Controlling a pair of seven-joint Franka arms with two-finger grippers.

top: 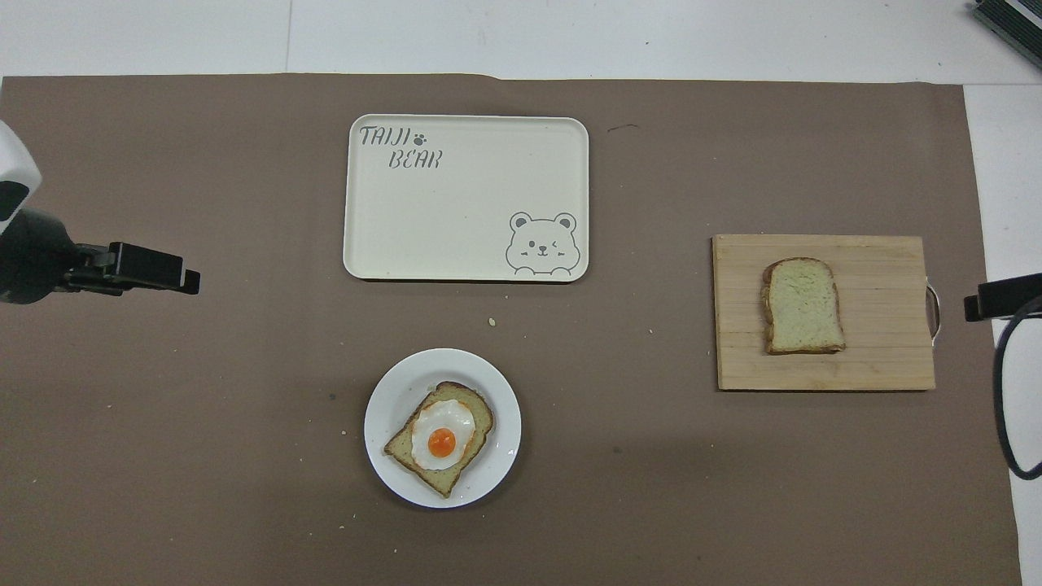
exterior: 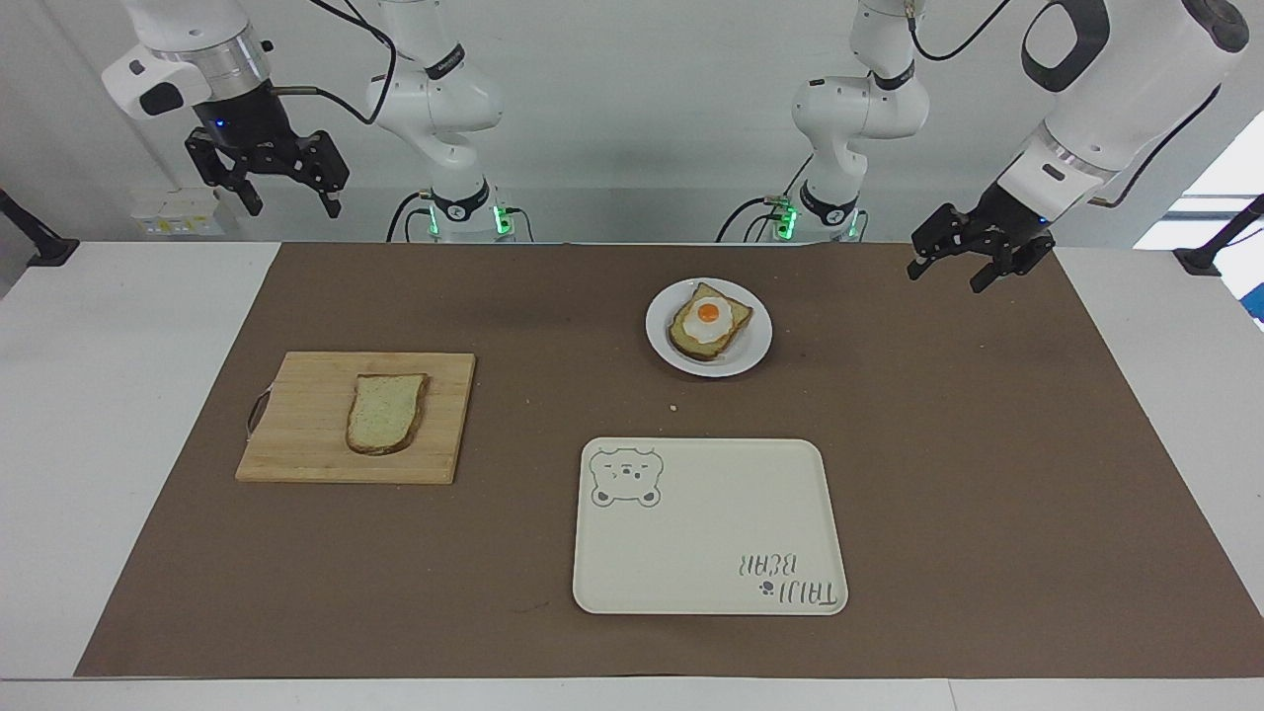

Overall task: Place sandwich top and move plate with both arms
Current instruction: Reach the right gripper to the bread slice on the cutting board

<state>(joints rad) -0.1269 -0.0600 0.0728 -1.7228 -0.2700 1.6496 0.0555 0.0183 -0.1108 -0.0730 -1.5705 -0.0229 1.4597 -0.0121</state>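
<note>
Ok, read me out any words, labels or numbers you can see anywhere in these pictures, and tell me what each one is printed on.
"TAIJI BEAR", with a paw print after TAIJI: printed in grey on the cream tray, in the corner diagonally across from its bear drawing; it reads upright in the overhead view and upside down in the facing view.
Nothing else readable: the plate, the cutting board, the brown mat and the arms show no legible text.
</note>
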